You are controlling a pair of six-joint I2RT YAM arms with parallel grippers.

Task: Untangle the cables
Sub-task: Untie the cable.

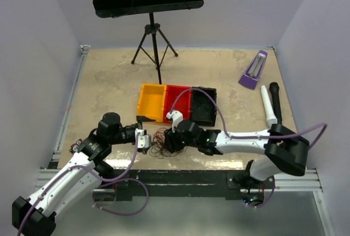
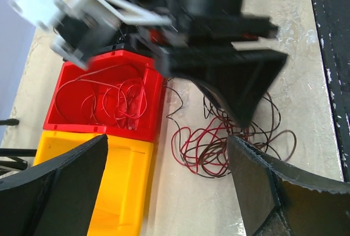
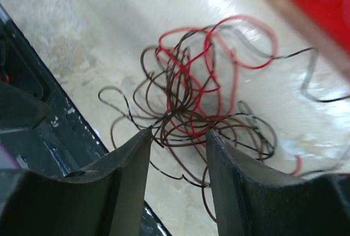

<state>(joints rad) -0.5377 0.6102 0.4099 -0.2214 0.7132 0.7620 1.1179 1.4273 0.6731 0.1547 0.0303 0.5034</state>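
Note:
The cables are a loopy clump of thin red and black wires on the table, just in front of the bins. They also show in the left wrist view and the right wrist view. My left gripper is open wide, just left of the clump and not touching it. My right gripper is over the clump's right side. It is open, its tips low over the clump with several loops showing in the gap between them. More red wire lies inside the red bin.
A yellow bin, the red bin and a black bin stand in a row behind the clump. A tripod music stand is at the back. A purple object and white and black tools lie at the right. The black front rail is close.

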